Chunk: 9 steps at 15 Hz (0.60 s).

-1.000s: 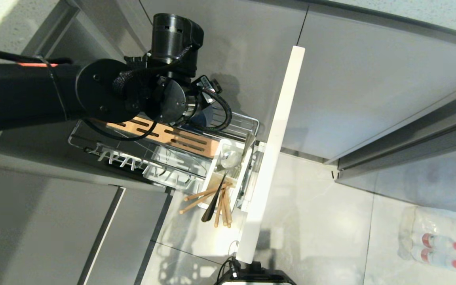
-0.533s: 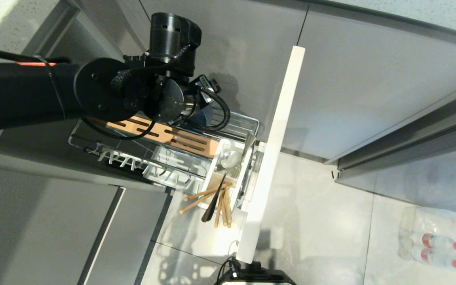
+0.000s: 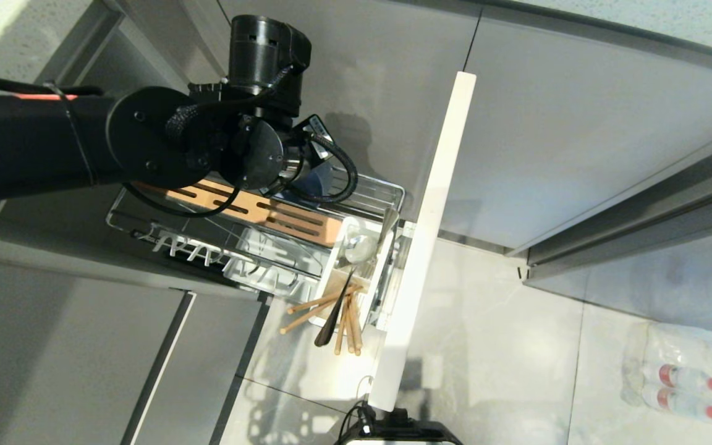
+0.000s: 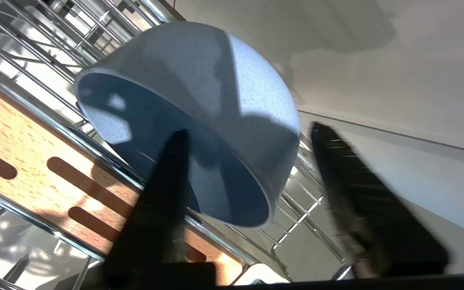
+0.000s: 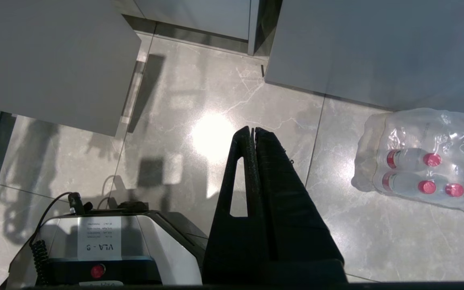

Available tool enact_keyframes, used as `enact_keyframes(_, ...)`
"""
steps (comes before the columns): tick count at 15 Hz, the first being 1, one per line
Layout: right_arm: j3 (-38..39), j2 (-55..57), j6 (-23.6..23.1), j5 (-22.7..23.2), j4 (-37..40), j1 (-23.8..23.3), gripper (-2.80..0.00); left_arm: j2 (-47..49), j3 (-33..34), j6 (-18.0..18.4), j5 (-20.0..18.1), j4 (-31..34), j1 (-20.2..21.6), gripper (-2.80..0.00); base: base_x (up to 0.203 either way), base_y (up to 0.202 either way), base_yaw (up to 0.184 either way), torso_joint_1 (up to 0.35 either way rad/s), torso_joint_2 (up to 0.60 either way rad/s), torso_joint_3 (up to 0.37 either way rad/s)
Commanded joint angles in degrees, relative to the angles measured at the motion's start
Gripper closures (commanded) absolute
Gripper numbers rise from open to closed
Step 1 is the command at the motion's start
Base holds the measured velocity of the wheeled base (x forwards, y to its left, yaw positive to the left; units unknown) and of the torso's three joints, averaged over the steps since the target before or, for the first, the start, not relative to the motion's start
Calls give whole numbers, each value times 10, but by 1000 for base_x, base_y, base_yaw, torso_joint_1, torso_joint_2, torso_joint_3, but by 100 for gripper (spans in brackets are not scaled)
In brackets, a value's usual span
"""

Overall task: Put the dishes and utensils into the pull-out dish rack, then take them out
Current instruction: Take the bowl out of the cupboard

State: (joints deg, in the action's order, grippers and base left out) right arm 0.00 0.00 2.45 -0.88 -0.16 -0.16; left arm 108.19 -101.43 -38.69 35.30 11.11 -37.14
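Grey cabinet fronts and pale floor tiles surrounded the pulled-out dish rack (image 3: 257,247). Over the rack's far corner, the left gripper (image 4: 248,133) straddled the rim of the grey-blue bowl (image 4: 199,100), one finger inside and one outside with a gap, jaws partly spread. Chopsticks (image 3: 325,309) and a spoon (image 3: 362,247) stood in the rack's white caddy (image 3: 340,238). Beside the rack, the right gripper (image 5: 252,133) hung over open floor, jaws pressed together.
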Motion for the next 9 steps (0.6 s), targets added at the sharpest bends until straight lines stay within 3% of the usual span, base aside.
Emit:
enact_keyframes(1, 0, 1, 0, 0, 0, 0, 0, -3, 0, -2, 2, 1, 0, 0, 0, 0, 0, 0, 0, 0)
enact_keyframes(9, 0, 1, 0, 0, 0, 0, 0, -28, 8, -3, -1, 4, -10, 0, 0, 0, 0, 0, 0, 0)
